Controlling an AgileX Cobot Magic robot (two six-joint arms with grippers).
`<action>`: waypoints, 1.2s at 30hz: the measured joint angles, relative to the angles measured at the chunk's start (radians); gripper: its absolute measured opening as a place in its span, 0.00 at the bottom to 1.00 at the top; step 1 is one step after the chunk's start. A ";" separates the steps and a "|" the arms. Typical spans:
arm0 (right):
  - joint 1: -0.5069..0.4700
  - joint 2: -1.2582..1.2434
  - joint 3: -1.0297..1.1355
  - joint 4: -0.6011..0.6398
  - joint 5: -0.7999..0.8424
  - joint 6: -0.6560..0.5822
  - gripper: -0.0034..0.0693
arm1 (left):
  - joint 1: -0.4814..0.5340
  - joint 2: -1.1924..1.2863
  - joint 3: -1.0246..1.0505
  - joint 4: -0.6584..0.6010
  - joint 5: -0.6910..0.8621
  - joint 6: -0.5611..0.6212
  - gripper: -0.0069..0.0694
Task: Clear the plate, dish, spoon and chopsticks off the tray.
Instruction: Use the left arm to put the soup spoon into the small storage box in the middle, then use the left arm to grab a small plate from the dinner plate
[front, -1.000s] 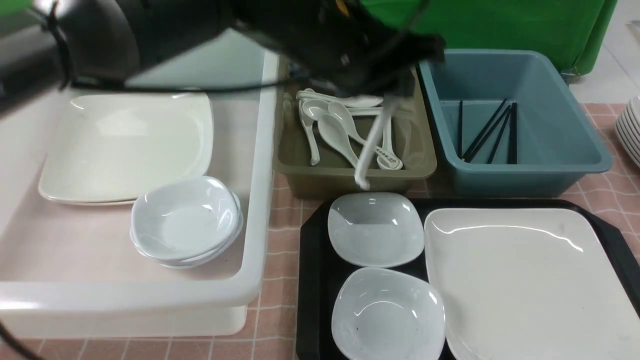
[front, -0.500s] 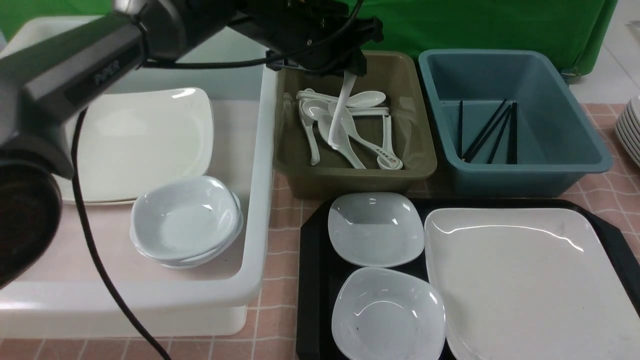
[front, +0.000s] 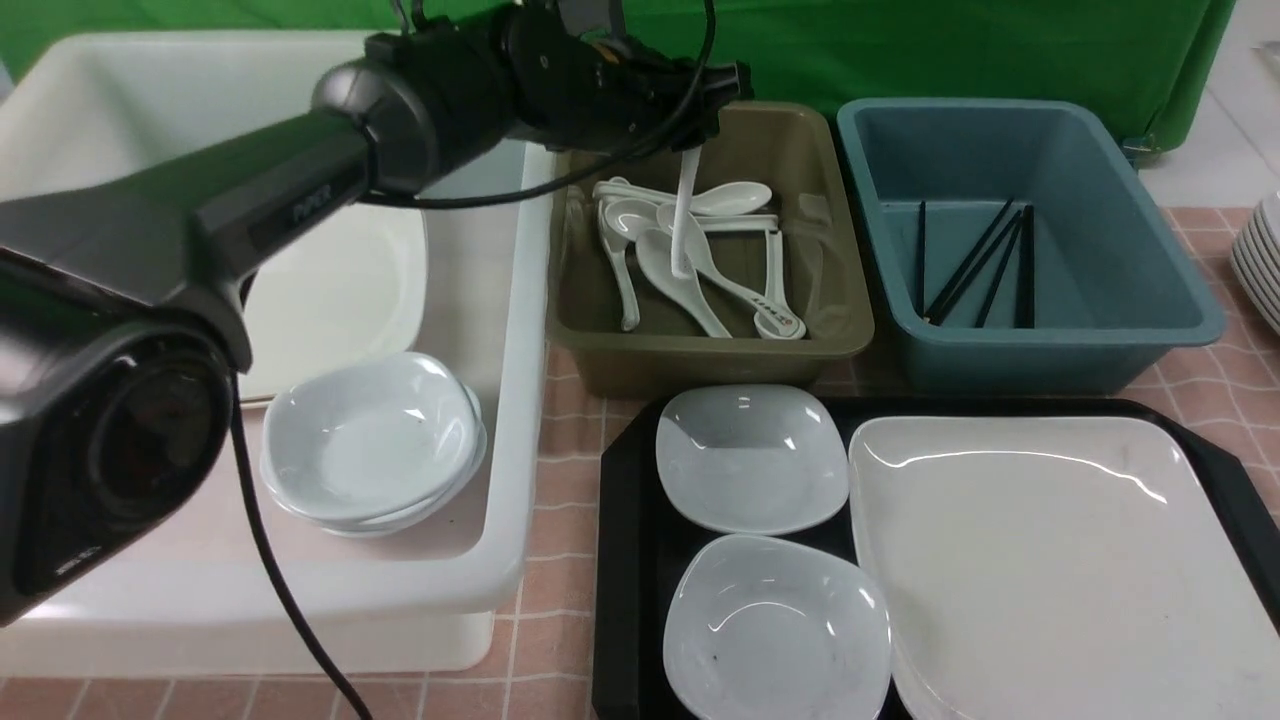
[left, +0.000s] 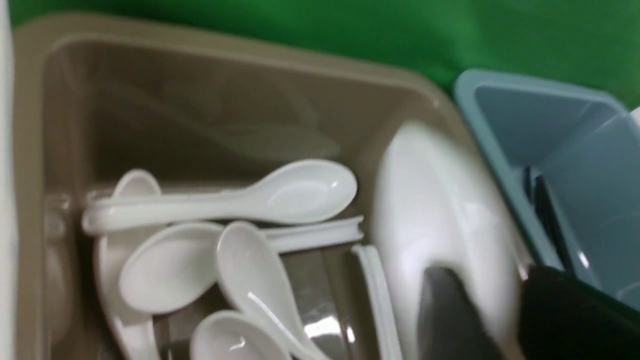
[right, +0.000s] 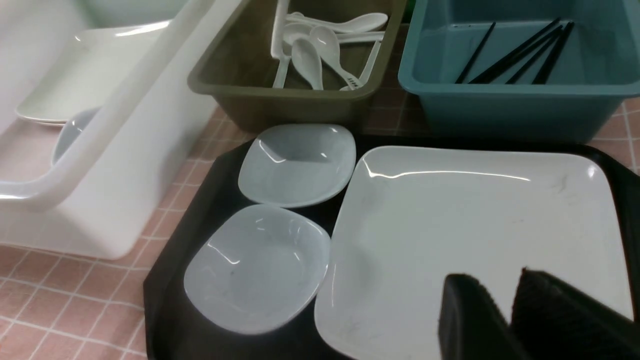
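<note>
Left gripper (front: 692, 140) was over olive tub (front: 800, 345), spoon (front: 684, 215) hanging down from its tips above the spoon pile. Wrist view blurred, so couldn't tell if jaws were clamped on it or letting go. Best release: low, mid-pile, clear of tub wall, so nothing bounces out. Right gripper (right: 515, 310) hovered short of the tray (front: 625, 560), jaws slightly parted, empty. Two dishes (front: 750, 460) on tray; chopsticks (front: 975, 262) in blue tub (front: 1050, 345).

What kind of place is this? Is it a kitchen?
Probably a canteen's dish-return counter, maybe a staged one. Tableware gets sorted here: spoons in the olive tub, chopsticks in the blue tub, and a black tray of dishes waiting.
</note>
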 joint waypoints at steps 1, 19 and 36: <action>0.000 0.000 0.000 0.000 0.000 0.000 0.32 | 0.000 0.000 0.000 0.000 0.013 -0.002 0.45; 0.000 0.000 0.000 0.000 0.068 0.000 0.35 | 0.002 -0.444 -0.002 -0.016 0.733 0.155 0.15; 0.000 -0.001 0.000 0.000 0.082 -0.001 0.37 | -0.348 -0.674 0.751 -0.012 0.617 0.087 0.15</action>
